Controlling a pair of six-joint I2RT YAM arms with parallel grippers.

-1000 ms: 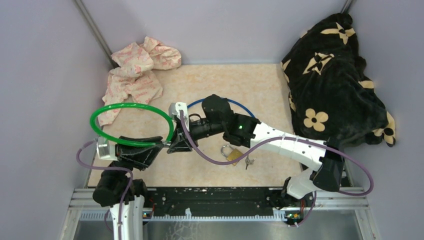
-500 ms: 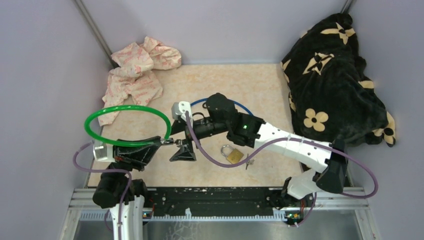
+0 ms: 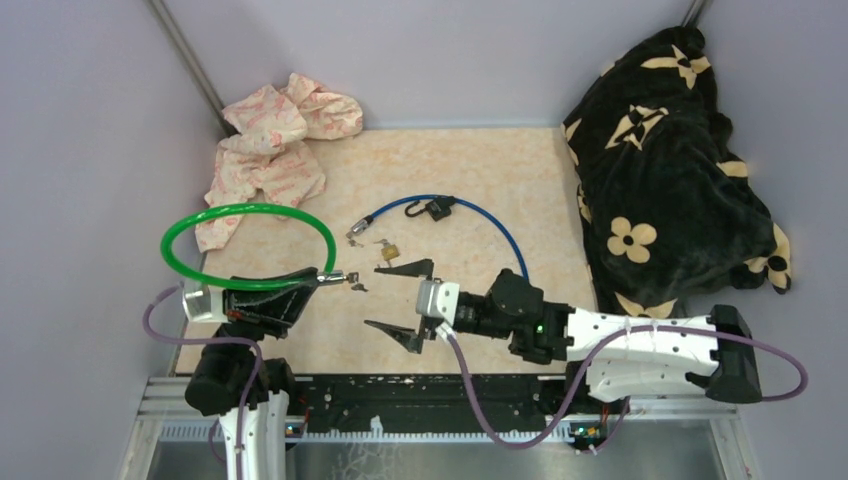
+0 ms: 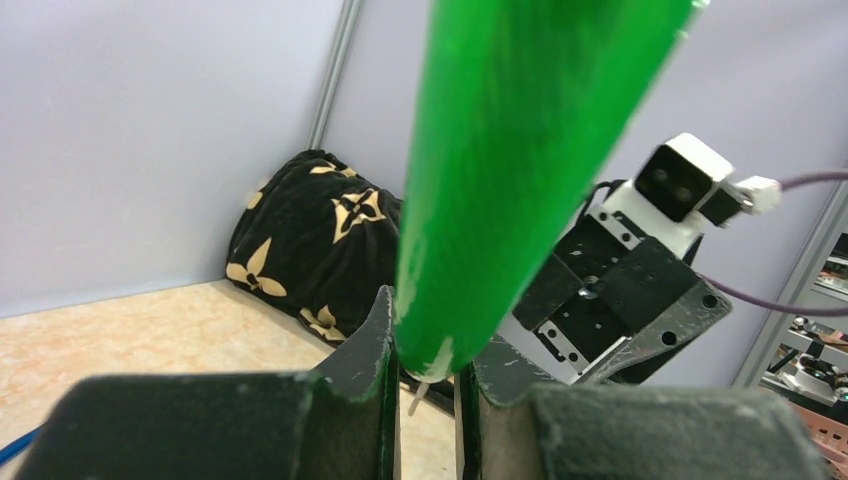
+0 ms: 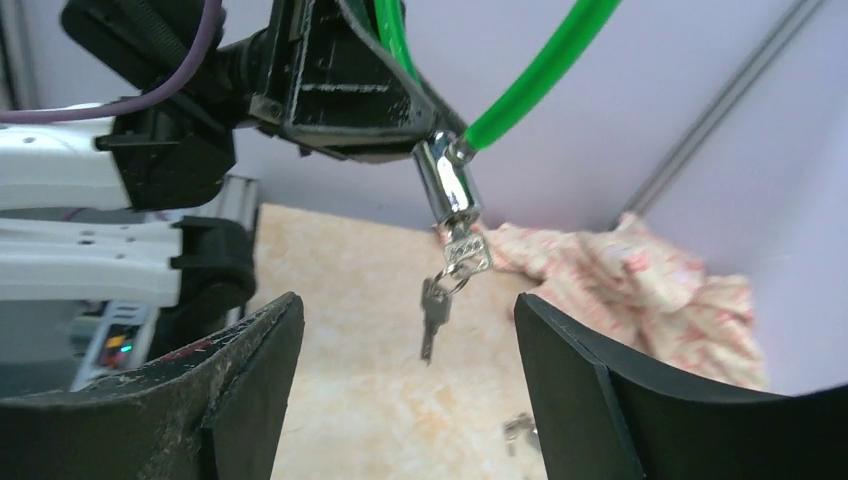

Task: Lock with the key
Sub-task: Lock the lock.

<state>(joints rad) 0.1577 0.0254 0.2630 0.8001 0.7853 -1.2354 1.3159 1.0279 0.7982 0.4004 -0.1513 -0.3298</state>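
A green cable lock (image 3: 245,210) loops up from my left gripper (image 3: 312,279), which is shut on the cable just behind its chrome lock cylinder (image 3: 332,277). In the left wrist view the green cable (image 4: 520,150) is pinched in the left gripper (image 4: 430,375). A key (image 5: 467,252) sits in the chrome cylinder (image 5: 447,185), and a second key (image 5: 432,315) dangles from its ring. My right gripper (image 3: 374,297) stands open to the right of the keys, apart from them. In its own view the right gripper (image 5: 410,390) holds nothing.
A blue cable lock (image 3: 500,225) with a black padlock beside it lies mid-table. A small brass padlock (image 3: 388,252) and loose keys (image 3: 357,232) lie near it. A pink cloth (image 3: 275,150) is bunched at the back left and a black flowered blanket (image 3: 670,150) at the right.
My right gripper has opened, let go at the lock cylinder and drawn back to the right. The left gripper has shut on the green cable and stayed nearly in place.
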